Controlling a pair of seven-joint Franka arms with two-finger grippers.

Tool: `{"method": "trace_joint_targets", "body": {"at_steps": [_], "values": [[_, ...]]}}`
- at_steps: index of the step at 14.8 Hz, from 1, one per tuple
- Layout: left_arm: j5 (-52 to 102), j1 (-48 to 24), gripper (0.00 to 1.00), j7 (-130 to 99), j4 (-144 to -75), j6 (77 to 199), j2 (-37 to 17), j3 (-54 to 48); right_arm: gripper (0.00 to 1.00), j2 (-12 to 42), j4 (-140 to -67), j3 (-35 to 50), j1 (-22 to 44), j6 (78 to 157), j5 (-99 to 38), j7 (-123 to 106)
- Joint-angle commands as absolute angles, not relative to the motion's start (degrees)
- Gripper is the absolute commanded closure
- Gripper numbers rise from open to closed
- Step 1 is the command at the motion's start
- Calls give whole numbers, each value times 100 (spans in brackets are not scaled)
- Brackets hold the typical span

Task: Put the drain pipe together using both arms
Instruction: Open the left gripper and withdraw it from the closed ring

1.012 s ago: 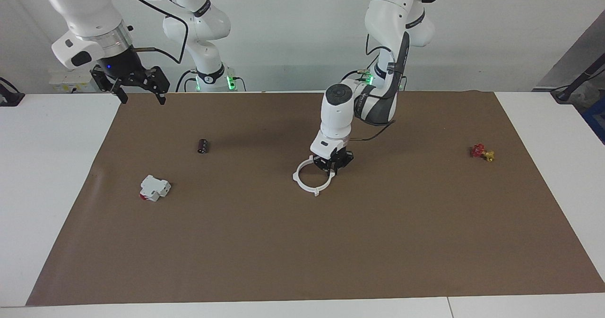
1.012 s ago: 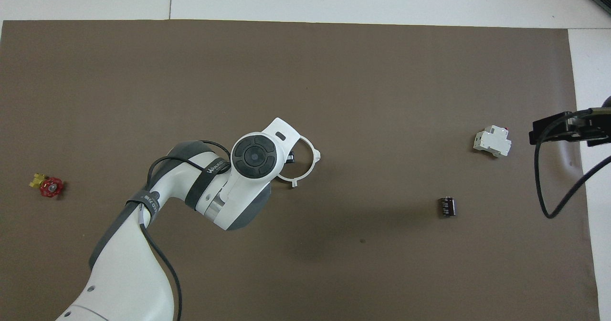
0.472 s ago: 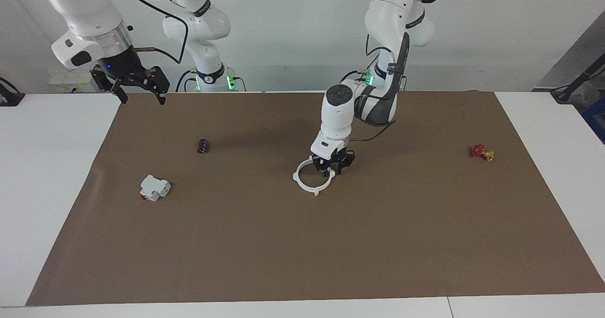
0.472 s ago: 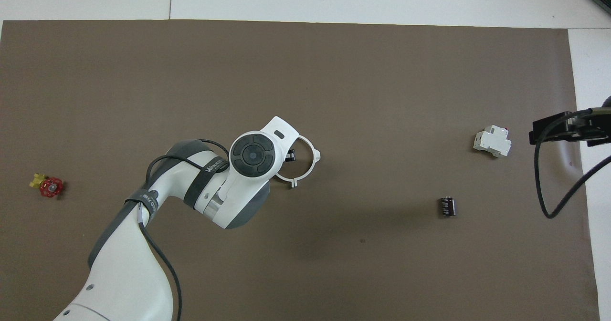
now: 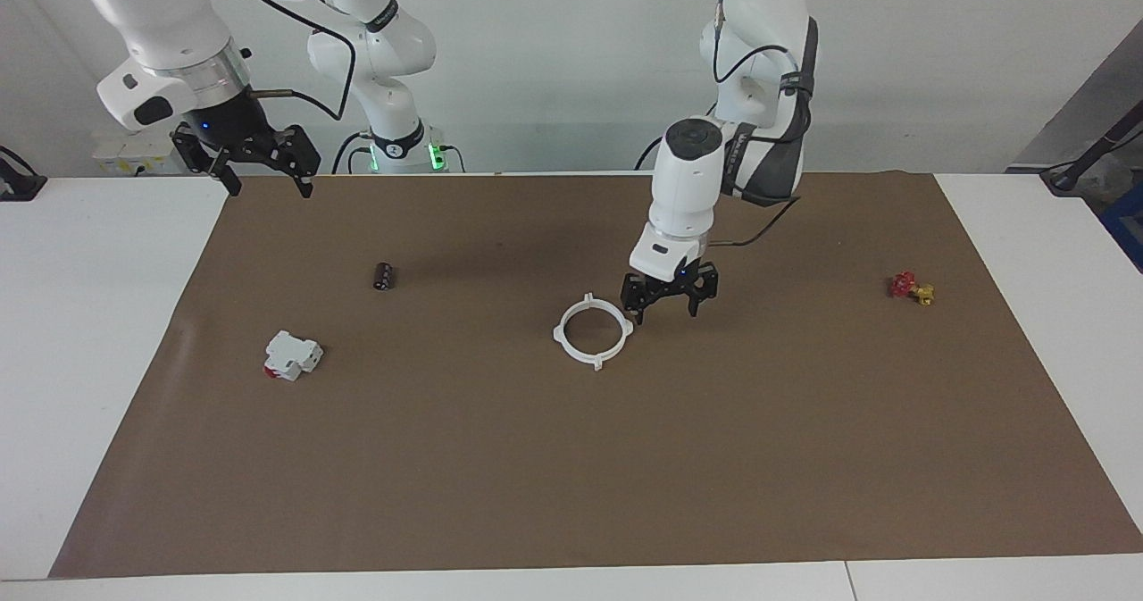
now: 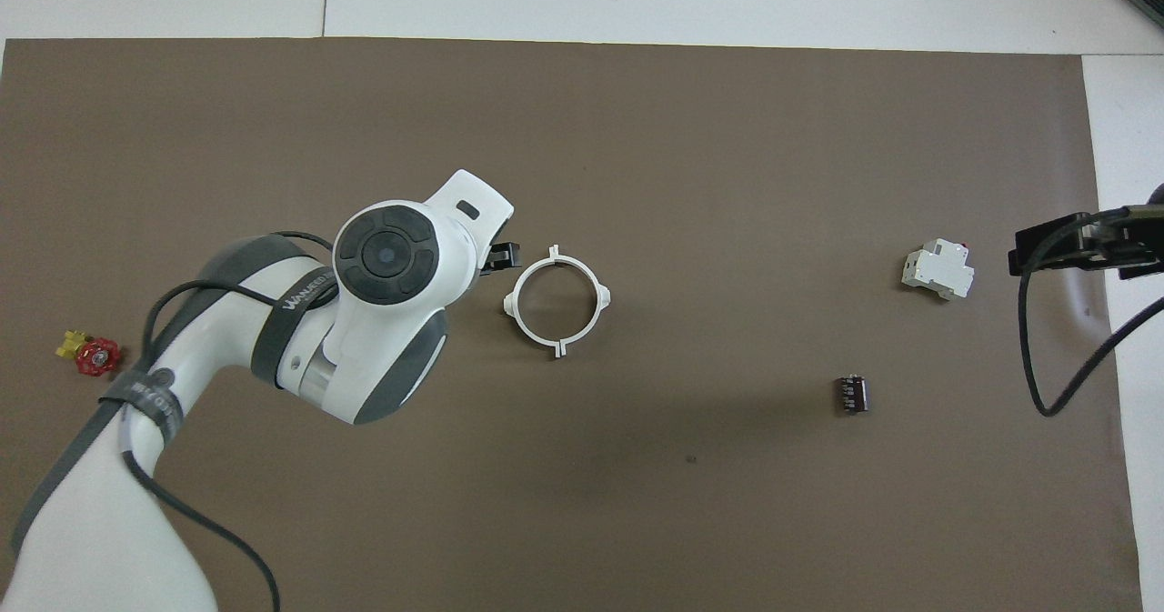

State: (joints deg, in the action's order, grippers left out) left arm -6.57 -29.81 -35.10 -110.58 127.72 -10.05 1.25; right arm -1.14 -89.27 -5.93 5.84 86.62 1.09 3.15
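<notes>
Take the ring [image 6: 557, 346] as your clock face, twelve pointing away from the robots. The left gripper [image 5: 665, 308] hangs at about nine o'clock, just beside the ring and well above the mat [image 5: 536, 476], fingers apart and holding nothing. Both fingertips are well above the ring, clear of its tabs. The ring lies flat near the middle of the mat. It reads as one closed circle with four tabs, so I judge the joining done and the step in hand to be clearing away cleanly. Lift straight up before you travel, and keep the fingers spread so that neither tip hooks a tab and drags the halves apart. Carry the arm off toward nine, never across the ring. Look at the seams before you call it finished, as whether they are fully seated is too fine to see from here. Farther out, the cylinder [image 5: 383, 275] sits at four o'clock and the block [image 5: 292, 354] at three, both well clear, so leave them. The right gripper [image 5: 270, 188] waits at three over the mat's edge by the bench [image 5: 89, 360], fingers apart and empty. Farthest, at nine, the valve [image 5: 911, 288] is out of the way.
</notes>
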Motion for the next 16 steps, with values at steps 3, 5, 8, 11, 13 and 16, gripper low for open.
{"method": "trace_joint_targets", "body": {"at_steps": [3, 5, 8, 11, 13, 16], "values": [[-231, -2243, 0, -1991, -11241, 11945, -256, 79, 0, -220, -9018, -589, 554, 8631, 70, 290], [34, -1787, 0, -1155, -11250, 11551, -45, 79, 0, -220, -9018, -589, 554, 8631, 70, 290], [333, -1022, 0, -12, -11215, 11024, 306, 88, 0, -220, -9026, -589, 536, 8648, 70, 281], [334, -590, 0, 272, -10778, 10461, 439, 132, 0, -220, -9026, -589, 545, 8666, 70, 290], [334, -405, 0, 430, -10207, 9987, 343, 132, 0, -220, -9026, -589, 554, 8666, 70, 290], [325, -308, 0, 448, -9057, 9196, -16, 132, 0, -220, -9026, -589, 554, 8675, 79, 308]]}}
